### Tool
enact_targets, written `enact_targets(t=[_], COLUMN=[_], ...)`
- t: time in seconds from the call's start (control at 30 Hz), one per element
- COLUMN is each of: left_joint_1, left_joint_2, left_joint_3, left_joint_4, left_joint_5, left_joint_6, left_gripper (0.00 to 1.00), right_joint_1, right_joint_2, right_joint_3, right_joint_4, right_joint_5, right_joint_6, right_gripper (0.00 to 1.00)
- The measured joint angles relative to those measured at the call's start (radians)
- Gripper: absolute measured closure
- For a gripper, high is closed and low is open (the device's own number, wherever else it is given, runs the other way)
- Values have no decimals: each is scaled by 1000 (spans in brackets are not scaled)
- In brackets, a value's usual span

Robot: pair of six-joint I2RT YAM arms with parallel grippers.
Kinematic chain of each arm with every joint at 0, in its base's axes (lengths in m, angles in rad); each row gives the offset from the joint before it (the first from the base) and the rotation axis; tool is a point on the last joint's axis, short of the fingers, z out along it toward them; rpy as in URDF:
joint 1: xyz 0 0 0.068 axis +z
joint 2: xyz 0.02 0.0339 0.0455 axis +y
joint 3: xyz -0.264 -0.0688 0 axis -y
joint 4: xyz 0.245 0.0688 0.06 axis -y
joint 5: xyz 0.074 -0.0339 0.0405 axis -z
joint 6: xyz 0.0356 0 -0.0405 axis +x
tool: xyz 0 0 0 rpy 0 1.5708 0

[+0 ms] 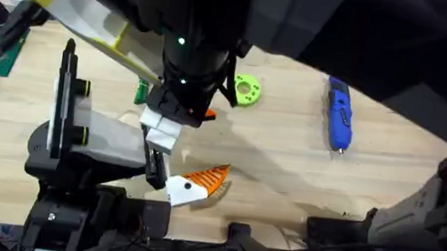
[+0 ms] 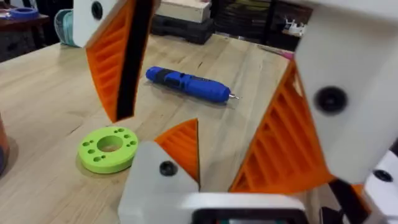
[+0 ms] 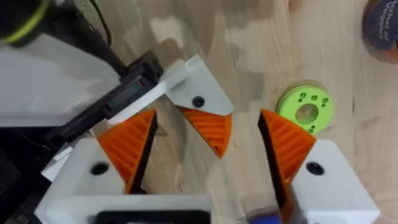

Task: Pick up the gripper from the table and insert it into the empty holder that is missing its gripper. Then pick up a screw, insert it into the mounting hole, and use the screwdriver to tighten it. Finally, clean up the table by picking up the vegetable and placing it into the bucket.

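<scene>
**A:** How far along is the job?

**B:** Early, I'd judge. The ribbed orange wedge on a smooth white plastic base is a finger of the left claw, on its own black rail, so it does not show insertion done. A dark round spot marks its base. The screwdriver (image 1: 339, 113) lies on the table (image 1: 287, 158), well apart from both claws. Screwing and clean-up look to be left.

**A:** And the claws?

**B:** The right claw (image 3: 207, 124) is spread wide, with a finger of the left claw between its orange ribbed pads and a gap on each side, so it grips nothing. The left claw (image 2: 186, 106) is also wide apart and empty, with the screwdriver beyond.

**A:** What about the textures?

**B:** The table is pale wood with visible grain. The screwdriver is glossy blue and pen-shaped with a thin metal tip. A lime-green disc (image 1: 246, 90), round with holes, lies beyond the claws. The vegetable (image 1: 139, 92), a small dark-green sliver, lies just beside the arm. The bucket (image 3: 380, 28) is brown with a blue label, out past the disc.
</scene>
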Motion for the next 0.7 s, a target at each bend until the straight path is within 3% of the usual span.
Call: enact_targets(t=[0.47,0.7], left_joint_1=[2,2], left_joint_2=[0,0], left_joint_3=[0,0], left_joint_4=[2,2], left_joint_5=[-5,-4], left_joint_6=[2,2], left_gripper=[14,15], right_joint_1=[-1,-41], right_joint_2=[-14,-81], right_joint_3=[-2,-3], right_joint_4=[35,34], right_joint_5=[12,-12], right_joint_6=[-9,1], right_gripper=[4,4])
